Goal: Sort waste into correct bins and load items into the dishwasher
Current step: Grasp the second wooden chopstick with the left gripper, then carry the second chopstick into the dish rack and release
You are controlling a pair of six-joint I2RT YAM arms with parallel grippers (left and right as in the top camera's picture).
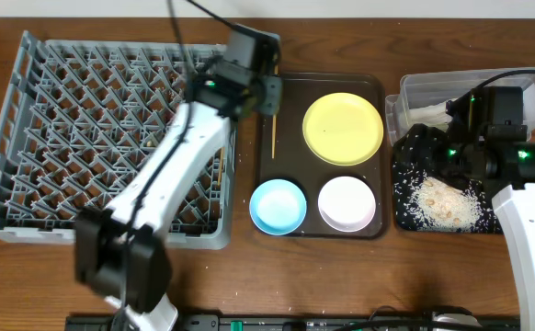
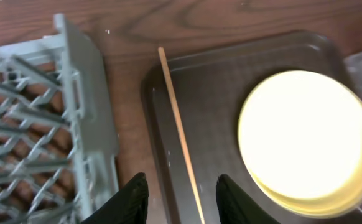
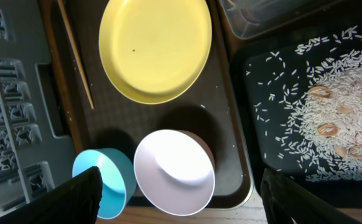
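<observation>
Your left gripper (image 2: 182, 182) hangs over the far left corner of the brown tray (image 1: 378, 85), its fingers (image 2: 134, 199) partly spread and gripping nothing. The chopstick (image 2: 180, 134) lies on the tray in the gap between them, and as far as you can see it touches neither. Its long axis runs far to near, along the tray's left rim and roughly parallel to the right wall of the rack (image 1: 28, 184), which stands just beside it. The far tip pokes just past the tray's far rim, and in the left wrist view that tip leans slightly toward the rack. You cannot tell the thick end from the thin. On the same tray the plate (image 1: 343, 129) lies flat to the chopstick's right, and the blue bowl (image 1: 278, 206) and white bowl (image 1: 347, 202) sit side by side at the near edge, openings up. Your right gripper (image 3: 181, 186) hovers over the black tray (image 1: 405, 219) of rice (image 1: 447, 200), fingers spread wide and empty. The napkin (image 1: 428, 113) sits in the tub (image 1: 415, 87) just beyond.
</observation>
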